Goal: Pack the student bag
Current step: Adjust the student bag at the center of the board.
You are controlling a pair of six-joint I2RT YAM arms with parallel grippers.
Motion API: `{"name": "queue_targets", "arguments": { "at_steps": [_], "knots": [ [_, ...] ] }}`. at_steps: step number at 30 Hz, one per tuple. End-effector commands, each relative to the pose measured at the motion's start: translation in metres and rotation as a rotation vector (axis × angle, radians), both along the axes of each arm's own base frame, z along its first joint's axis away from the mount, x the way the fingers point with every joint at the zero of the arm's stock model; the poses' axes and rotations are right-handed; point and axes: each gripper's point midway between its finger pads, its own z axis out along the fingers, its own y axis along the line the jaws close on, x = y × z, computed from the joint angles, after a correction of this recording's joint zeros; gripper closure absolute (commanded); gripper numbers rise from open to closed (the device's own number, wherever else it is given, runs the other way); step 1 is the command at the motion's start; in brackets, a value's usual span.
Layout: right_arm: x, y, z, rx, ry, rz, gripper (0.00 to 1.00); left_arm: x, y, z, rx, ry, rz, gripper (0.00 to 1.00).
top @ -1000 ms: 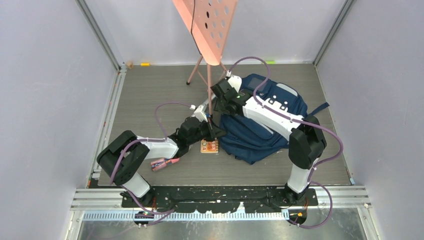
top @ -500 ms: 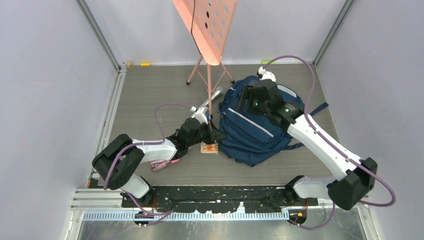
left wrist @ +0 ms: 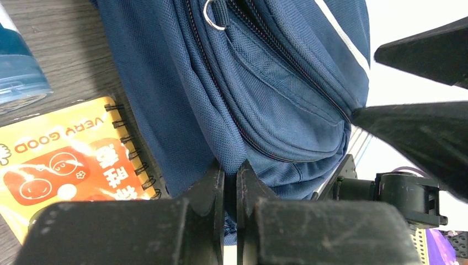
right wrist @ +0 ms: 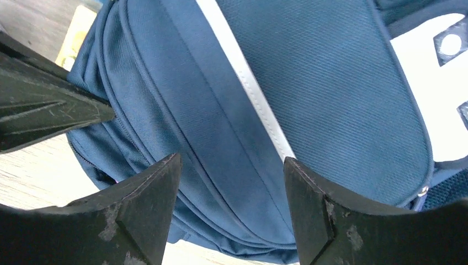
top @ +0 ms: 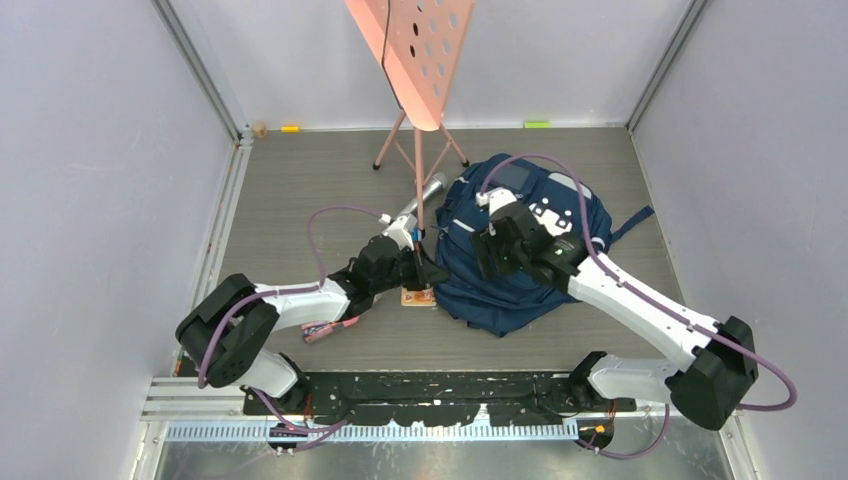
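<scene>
top: student bag (top: 530, 270) lies right of centre on the surface (top: 300, 180). left claw (top: 425, 270) sits at its 9 o'clock edge, right claw (top: 490, 250) over its middle.

left wrist: left claw (left wrist: 230, 176) pressed together at the bag's (left wrist: 265, 83) lower seam; cloth nipped or not, cannot tell. only here: main zip looks open, notebook (left wrist: 66, 160) just beside. a thin hold could slip.

right wrist: right claw (right wrist: 232, 160) spread, empty, above the bag (right wrist: 331, 83). it might bunch cloth and drag the bag onto the notebook.

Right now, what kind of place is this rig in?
Likely a purpose-built robot test cell: blank pale walls on aluminium posts, a black mounting plate at the near edge, staged props like a pink music stand and navy backpack.
</scene>
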Motion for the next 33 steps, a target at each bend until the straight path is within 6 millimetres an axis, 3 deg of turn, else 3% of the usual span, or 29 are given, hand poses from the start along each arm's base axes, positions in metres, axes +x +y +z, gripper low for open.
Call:
{"name": "queue_targets", "arguments": {
  "at_steps": [1, 6, 10, 16, 20, 22, 24, 26, 29, 31, 33],
  "knots": [
    [0.008, 0.006, -0.002, -0.109, -0.038, 0.038, 0.27, -0.011, -0.006, 0.021, -0.025, -0.031, -0.078, 1.0],
    [0.009, 0.001, -0.011, -0.185, -0.039, 0.018, 0.29, -0.011, -0.006, 0.02, -0.018, -0.03, -0.078, 1.0],
    [0.013, -0.01, -0.005, -0.237, -0.084, -0.04, 0.38, -0.01, -0.005, 0.02, -0.015, -0.03, -0.075, 1.0],
    [0.016, -0.023, 0.018, -0.235, -0.149, -0.105, 0.57, -0.009, -0.001, 0.014, 0.022, -0.032, -0.077, 1.0],
    [0.017, -0.03, 0.024, -0.249, -0.179, -0.118, 0.71, -0.008, 0.0, 0.015, 0.028, -0.04, -0.081, 1.0],
    [0.019, -0.033, 0.024, -0.27, -0.185, -0.131, 0.89, -0.008, -0.001, 0.015, 0.033, -0.044, -0.086, 1.0],
    [0.021, -0.037, 0.028, -0.285, -0.198, -0.161, 0.98, -0.008, 0.0, 0.014, 0.047, -0.053, -0.094, 1.0],
    [0.023, -0.046, 0.039, -0.31, -0.22, -0.216, 0.99, -0.009, 0.005, 0.012, 0.091, -0.069, -0.104, 0.98],
    [0.024, -0.068, 0.079, -0.351, -0.283, -0.336, 0.99, -0.008, 0.019, 0.011, 0.18, -0.096, -0.088, 0.77],
    [0.022, -0.079, 0.105, -0.351, -0.323, -0.391, 0.99, -0.006, 0.033, 0.013, 0.238, -0.119, -0.057, 0.54],
    [0.019, -0.087, 0.127, -0.335, -0.355, -0.425, 0.99, -0.007, 0.046, 0.015, 0.284, -0.135, -0.029, 0.37]
  ]
}}
